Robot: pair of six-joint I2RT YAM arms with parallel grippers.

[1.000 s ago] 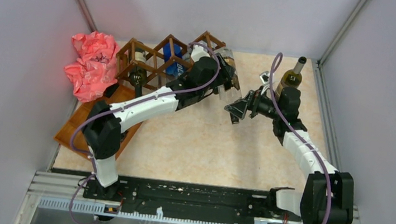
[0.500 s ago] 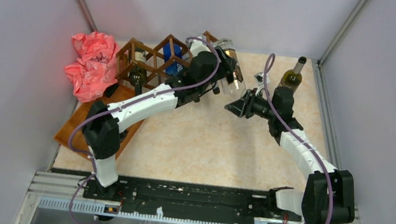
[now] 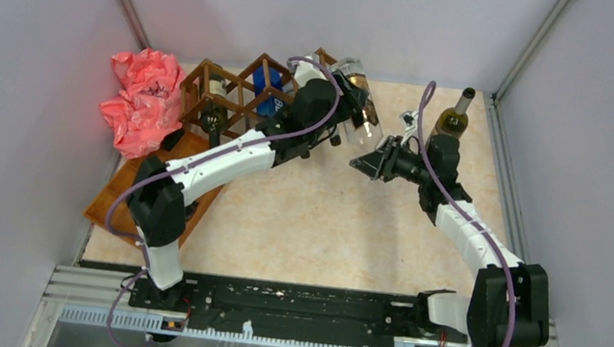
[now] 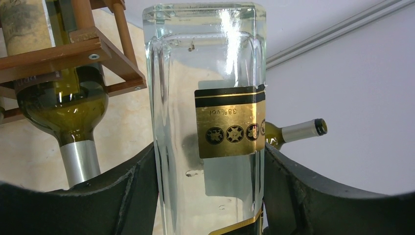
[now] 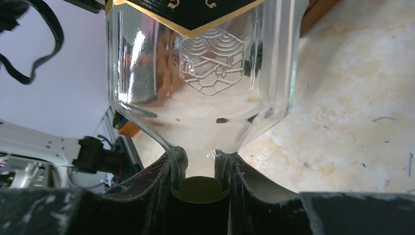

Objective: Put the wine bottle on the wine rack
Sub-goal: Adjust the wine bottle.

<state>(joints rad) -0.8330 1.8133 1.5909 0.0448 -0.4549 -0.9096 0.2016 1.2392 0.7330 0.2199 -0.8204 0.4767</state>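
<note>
At the left the wine rack (image 3: 235, 87) has some bottles (image 4: 61, 105) in its cells. Just right of it the clear bottle (image 4: 205, 73) is in the air, not yet in a cell. The left gripper (image 4: 209, 152) is clamped on its body, and the right gripper (image 5: 200, 166) is closed around its neck. Its gold label (image 4: 230, 127) reads "38%vol". A green bottle (image 3: 452, 118) stands far right.

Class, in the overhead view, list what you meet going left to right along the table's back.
Crumpled pink plastic bag, dark brown wooden lattice wine rack, clear square glass bottle, upright dark green glass wine bottle.
</note>
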